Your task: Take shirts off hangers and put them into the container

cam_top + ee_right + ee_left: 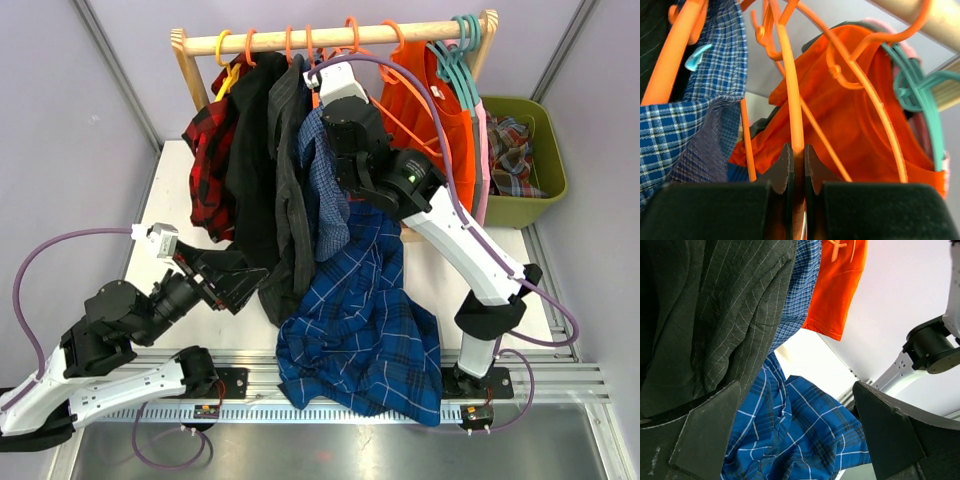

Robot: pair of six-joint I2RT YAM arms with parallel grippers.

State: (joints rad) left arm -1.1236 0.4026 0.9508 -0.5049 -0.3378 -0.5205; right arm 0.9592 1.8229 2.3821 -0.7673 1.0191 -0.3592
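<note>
The right claw (pixel 796 152) pinches a thin orange hanger (pixel 790 90) up by the wooden rail (pixel 330 40). The left claw (pixel 797 440) is wide open and holds nothing, next to the grey shirt (pixel 715 315). The dark blue plaid shirt (pixel 360 330) droops down over the table (pixel 170 200). The green basket (pixel 530 210) sits far right with a plaid shirt (pixel 510 150) inside.

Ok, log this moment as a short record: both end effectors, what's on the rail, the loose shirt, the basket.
left end effector: open, holding nothing, low beside the grey shirt
right end effector: shut on an orange hanger up by the rail
hanging at rail: red-black plaid shirt, black shirt, grey shirt, light blue check shirt, orange shirt, pink shirt
dark blue plaid shirt: draped down onto the table, spilling over its near edge
container: far right, one plaid shirt inside
</note>
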